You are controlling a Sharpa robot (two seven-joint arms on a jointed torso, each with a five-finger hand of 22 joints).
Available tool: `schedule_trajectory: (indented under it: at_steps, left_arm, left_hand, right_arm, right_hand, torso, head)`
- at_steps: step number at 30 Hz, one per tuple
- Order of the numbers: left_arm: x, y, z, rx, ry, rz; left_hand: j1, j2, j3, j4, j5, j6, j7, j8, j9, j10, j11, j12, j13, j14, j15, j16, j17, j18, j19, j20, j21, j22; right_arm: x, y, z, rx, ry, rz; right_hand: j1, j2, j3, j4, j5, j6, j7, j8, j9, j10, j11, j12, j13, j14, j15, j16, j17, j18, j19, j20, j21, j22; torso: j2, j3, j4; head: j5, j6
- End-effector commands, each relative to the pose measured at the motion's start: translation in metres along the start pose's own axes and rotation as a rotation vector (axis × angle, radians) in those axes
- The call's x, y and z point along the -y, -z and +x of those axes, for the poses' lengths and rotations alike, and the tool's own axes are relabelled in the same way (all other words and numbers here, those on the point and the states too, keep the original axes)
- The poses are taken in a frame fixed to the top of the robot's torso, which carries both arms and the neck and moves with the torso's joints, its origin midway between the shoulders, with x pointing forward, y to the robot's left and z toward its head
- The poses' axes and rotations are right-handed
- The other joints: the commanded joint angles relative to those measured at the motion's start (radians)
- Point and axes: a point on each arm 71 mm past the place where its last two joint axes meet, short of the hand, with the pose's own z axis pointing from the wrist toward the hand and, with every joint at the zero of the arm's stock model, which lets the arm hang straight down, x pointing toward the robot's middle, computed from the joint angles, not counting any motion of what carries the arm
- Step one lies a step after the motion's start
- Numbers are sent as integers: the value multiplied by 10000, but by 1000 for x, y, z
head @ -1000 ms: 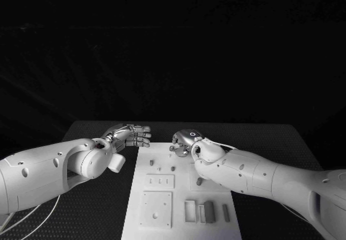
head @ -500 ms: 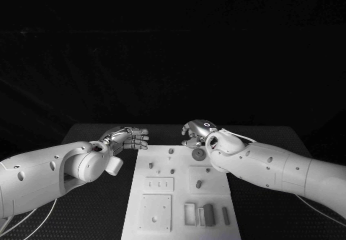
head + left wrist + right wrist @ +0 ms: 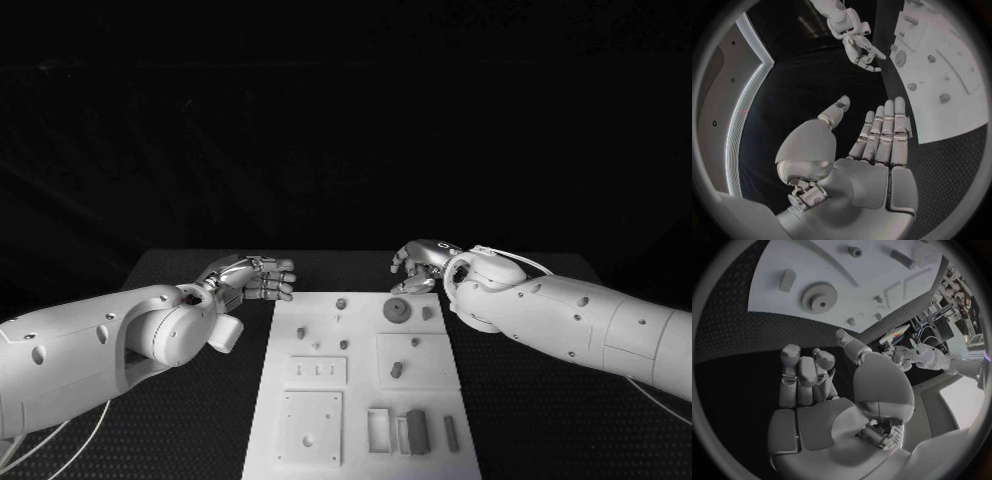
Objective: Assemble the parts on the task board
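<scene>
At frame centre, low: board (image 3: 361, 390), a white plate on the black table (image 3: 188, 270), running from mid-frame down to the bottom edge of the head view.
Gear (image 3: 397, 309): lies flat near the board's upper right corner, toothed rim and centre hub plain in the right wrist view (image 3: 819, 297); nothing touches it.
Small block (image 3: 427, 313): just right of the gear, at the board's right edge.
Pegs: one (image 3: 342, 300) at the board's top, one (image 3: 302, 331) further down the left side, both standing alone.
Slotted plate (image 3: 319, 368): middle left of the board, with short pins in it.
Square plate (image 3: 408, 358): middle right, carrying a small peg (image 3: 397, 370).
Lower plate (image 3: 312, 424): bottom left of the board.
Bars (image 3: 417, 426): a row of upright pieces at the board's lower right.
Left hand (image 3: 257, 277): centre left of the head view, over the table just off the board's upper left corner; the left wrist view shows fingers (image 3: 884, 131) straight and side by side, thumb apart, holding nothing.
Right hand (image 3: 423, 265): above the board's upper right corner, near the gear but apart from it; fingers (image 3: 799, 371) partly curled in the right wrist view, nothing in them.
</scene>
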Motion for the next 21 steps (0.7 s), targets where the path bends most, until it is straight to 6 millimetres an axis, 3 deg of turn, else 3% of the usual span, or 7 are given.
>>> schedule_trajectory:
  at_steps: [1,6,11,21]
  left_arm:
    - [2,0,1,-177,-38,136]
    - [1,0,1,-179,-59,77]
    - [1,1,0,-157,-66,70]
    - [1,0,-1,-136,-118,17]
  left_hand:
    - [-94,20,-46,-29,41,53,624,-63,-10,57,14,-27,-4,95,-7,-63,16,113,63,19,-63,-15]
    - [-95,22,-47,-28,41,55,626,-63,-11,59,14,-29,-3,97,-7,-65,17,113,65,19,-64,-15]
    - [-95,21,-48,-30,41,56,629,-64,-12,61,14,-32,-3,98,-8,-67,19,113,66,18,-66,-15]
    - [-94,21,-48,-30,41,56,629,-65,-12,62,14,-33,-2,98,-8,-67,19,113,66,18,-66,-15]
  right_arm:
    - [-2,2,8,-1010,-107,-316]
    - [1,6,15,-1457,203,-252]
    - [3,5,22,-1523,391,-206]
    - [7,2,33,-1452,875,-58]
  right_hand:
    - [-125,-12,-116,-24,-9,-82,17,-42,-16,-95,-18,37,17,-104,-16,28,-28,460,-78,-4,-22,188]
    - [-176,-23,-205,-35,-3,-135,19,-57,-27,-140,-14,44,28,-171,-12,21,-68,460,-114,8,-30,185]
    - [-178,-59,-236,-50,3,-165,16,-65,-33,-174,-17,45,34,-198,-13,22,-60,460,-141,15,-39,184]
    - [-170,-52,-236,-54,5,-164,15,-63,-33,-177,-18,48,36,-192,-14,27,-45,460,-143,15,-39,184]
  torso:
    - [1,-10,12]
    - [0,-32,24]
    - [3,-28,13]
    - [2,-46,63]
  head:
    - [-26,-20]
    - [-35,-39]
    - [-39,-34]
    - [-69,-85]
